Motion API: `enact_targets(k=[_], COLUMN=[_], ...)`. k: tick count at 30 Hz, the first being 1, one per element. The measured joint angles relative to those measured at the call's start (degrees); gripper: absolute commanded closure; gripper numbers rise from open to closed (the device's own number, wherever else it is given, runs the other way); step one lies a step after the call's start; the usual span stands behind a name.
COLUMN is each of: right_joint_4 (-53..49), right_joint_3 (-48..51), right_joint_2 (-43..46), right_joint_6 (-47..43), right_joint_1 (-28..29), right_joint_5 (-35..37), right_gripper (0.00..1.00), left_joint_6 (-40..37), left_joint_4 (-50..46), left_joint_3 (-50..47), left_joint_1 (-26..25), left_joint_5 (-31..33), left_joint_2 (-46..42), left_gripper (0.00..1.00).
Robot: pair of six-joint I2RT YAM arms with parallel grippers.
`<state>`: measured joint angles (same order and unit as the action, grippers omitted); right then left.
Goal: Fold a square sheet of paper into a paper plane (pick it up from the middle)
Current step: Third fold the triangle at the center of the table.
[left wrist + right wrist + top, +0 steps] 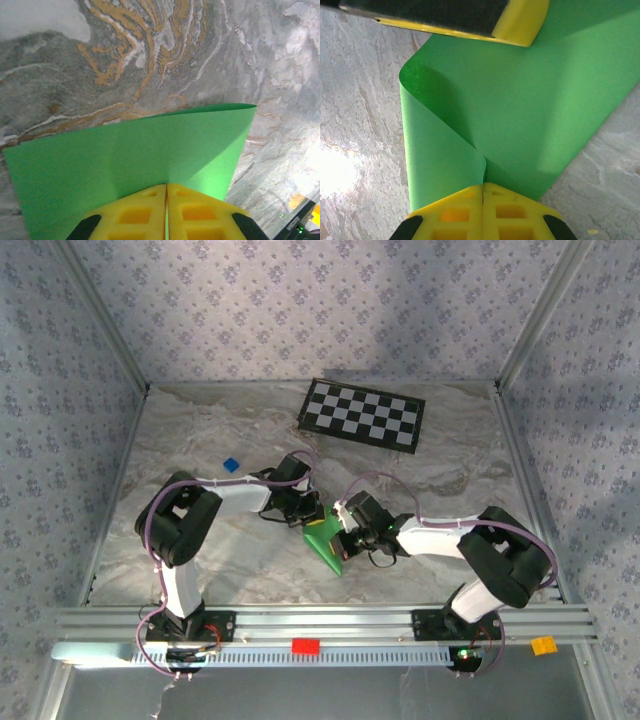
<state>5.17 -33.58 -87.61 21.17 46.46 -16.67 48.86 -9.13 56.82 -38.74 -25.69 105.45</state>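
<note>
Most of your thin, bright green square sheet of paper (322, 543) is hidden in the top view: the two wrist heads crowd over it just toward 6 o'clock of the marbled grey tabletop's (200, 440) centre, and only a small green wedge shows between them. From the left wrist, the sheet (125, 160) spreads smooth and matte toward 12 o'clock, its near edge covered by the ribbed yellow fingers (135, 215). The left jaws are open just a sliver over the paper, with none of it nipped between them. From the right wrist, the sheet (530, 115) runs out of frame toward 2 o'clock, and a soft rolled bend, not a sharp crease, curls over at 10 o'clock. The right jaws are fully closed, a pinch of paper disappearing into their seam. The other arm's black-and-yellow finger (520, 25) cuts across at 12 o'clock. A flat black-and-white checkerboard (362, 413) lies at 12 o'clock of the sheet, a tiny blue block (231, 465) at 10 o'clock.
</note>
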Motion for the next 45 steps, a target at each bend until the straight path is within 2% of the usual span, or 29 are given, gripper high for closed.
enact_targets(k=[7,11,16,22,28,30,33,38,45], right_joint_4=[0.8,1.1,1.3,1.8,2.5,2.6,2.7,3.0,3.2], right_joint_3=[0.0,0.0,0.0,0.0,0.0,0.0,0.0,0.0,0.0], right_joint_2=[-0.3,-0.5,-0.5,-0.6,-0.9,-0.9,-1.0,-1.1,-1.2], right_joint_6=[0.0,0.0,0.0,0.5,0.6,0.7,1.0,1.5,1.9], right_joint_1=[0.0,0.0,0.0,-0.1,-0.5,-0.5,-0.5,-0.6,-0.6], right_joint_5=[0.0,0.0,0.1,0.9,1.1,1.2,1.4,1.5,1.6], right_gripper=[1.00,1.00,1.00,1.00,1.00,1.00,1.00,1.00,1.00], left_joint_6=[-1.5,-1.7,-0.4,3.6,8.0,9.5,12.3,16.2,19.4], left_joint_4=[-3.1,-4.3,-2.3,3.3,10.2,13.0,18.1,26.5,32.6], left_joint_3=[2.9,2.8,-0.9,-11.0,-19.2,-21.2,-24.2,-27.4,-28.6], left_joint_1=[0.5,0.9,0.9,0.9,0.1,-0.6,-2.1,-5.3,-8.7], left_joint_5=[3.0,4.7,5.9,5.3,3.0,2.5,1.8,1.3,2.8], left_joint_2=[-1.0,-5.0,-13.1,-21.2,-25.7,-26.3,-26.3,-24.0,-21.8], left_gripper=[0.76,0.75,0.83,0.84,0.86,0.89,1.00,1.00,1.00])
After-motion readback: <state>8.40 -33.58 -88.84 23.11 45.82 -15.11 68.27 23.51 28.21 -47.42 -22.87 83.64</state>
